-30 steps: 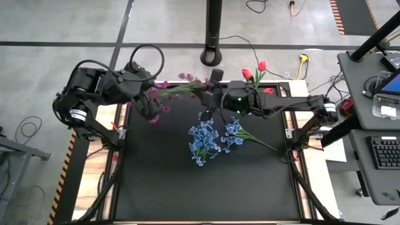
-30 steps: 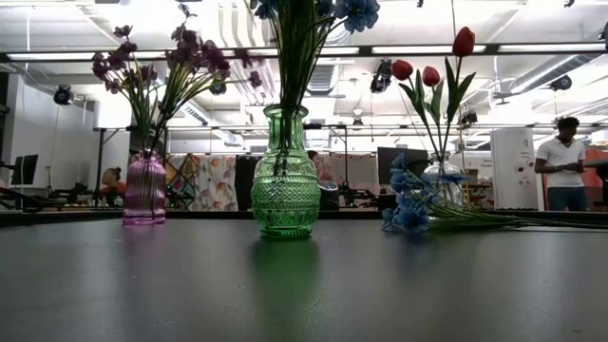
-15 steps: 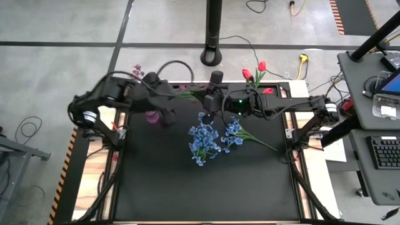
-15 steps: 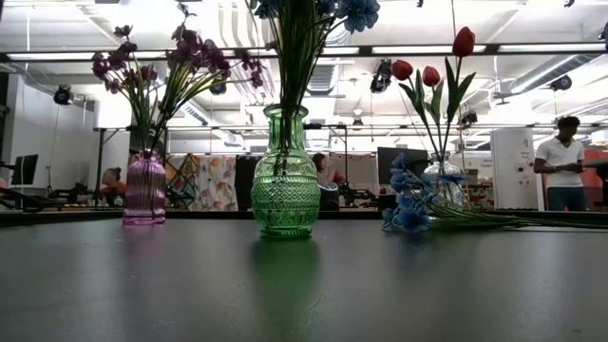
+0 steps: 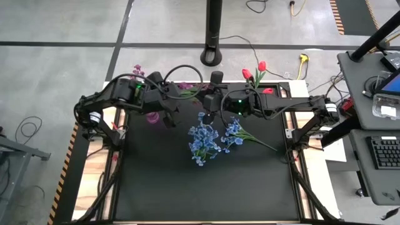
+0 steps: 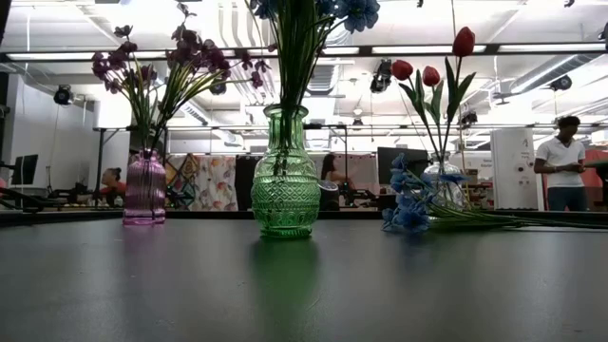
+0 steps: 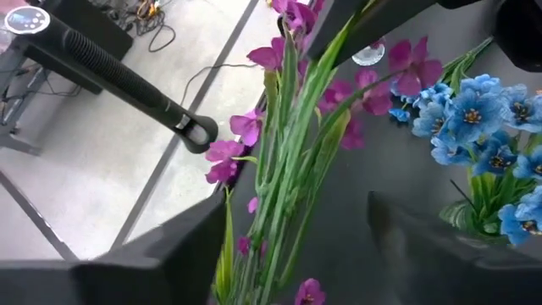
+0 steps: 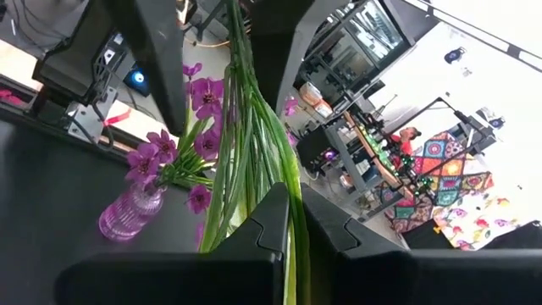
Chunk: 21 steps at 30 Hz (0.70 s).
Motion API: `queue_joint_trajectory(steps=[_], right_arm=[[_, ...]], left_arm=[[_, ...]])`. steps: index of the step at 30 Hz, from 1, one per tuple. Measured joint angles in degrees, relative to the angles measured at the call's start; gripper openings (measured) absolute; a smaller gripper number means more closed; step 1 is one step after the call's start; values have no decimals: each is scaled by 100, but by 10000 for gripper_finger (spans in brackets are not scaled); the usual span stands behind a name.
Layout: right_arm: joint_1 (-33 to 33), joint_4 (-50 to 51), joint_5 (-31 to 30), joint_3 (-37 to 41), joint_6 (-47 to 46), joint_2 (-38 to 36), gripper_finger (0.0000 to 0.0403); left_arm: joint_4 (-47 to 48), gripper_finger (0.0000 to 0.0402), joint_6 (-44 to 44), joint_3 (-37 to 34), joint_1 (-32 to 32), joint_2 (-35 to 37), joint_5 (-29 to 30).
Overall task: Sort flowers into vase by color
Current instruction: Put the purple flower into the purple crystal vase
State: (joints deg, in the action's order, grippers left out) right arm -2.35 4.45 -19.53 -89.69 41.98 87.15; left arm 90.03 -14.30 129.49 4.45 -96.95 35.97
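Purple flowers [image 6: 180, 66] stand in a purple vase [image 6: 144, 188], also visible in the high view [image 5: 152, 117]. Blue flowers [image 6: 356, 11] stand in a green vase [image 6: 285, 176]. Red tulips [image 6: 432, 76] stand in a clear vase [image 6: 442, 180]. One blue bunch lies flat on the table. My left gripper [image 7: 296, 220] [image 5: 169, 115] is open. Its fingers stand on either side of the purple flowers' stems [image 7: 279, 169]; I see no touch. My right gripper [image 8: 292, 207] [image 5: 206, 106] is beyond the green vase, shut on green stems. My right gripper pinches a bundle of long green stems [image 8: 284, 182] between its two fingers. It comes about level from the table's right, with the fingers across the stems. The stems run about level, held in the air. The blossoms are in the wrist view.
A black pole's foot [image 5: 212, 56] stands just beyond the far edge. The near half of the black table [image 5: 206, 187] has free room. People [image 6: 565, 161] are in the room behind the table.
My left arm has unfolded and stretched out. Its gripper has gone toward the table's right edge, from beside the purple vase toward the green vase. The flowers in the vases stand as before.
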Motion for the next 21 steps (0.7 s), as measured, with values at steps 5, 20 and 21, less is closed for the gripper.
queue_joint_trajectory(steps=[5, 20, 21], right_arm=[[14, 0, -2, 0, 2, 0, 13], [71, 139, -2, 0, -364, -47, 55], [87, 145, -3, 0, -462, -69, 70]], left_arm=[[-1, 160, 28, 0, -7, 2, 2], [1, 5, -38, 0, 76, 20, 39], [-1, 5, -41, 0, 119, 22, 126]])
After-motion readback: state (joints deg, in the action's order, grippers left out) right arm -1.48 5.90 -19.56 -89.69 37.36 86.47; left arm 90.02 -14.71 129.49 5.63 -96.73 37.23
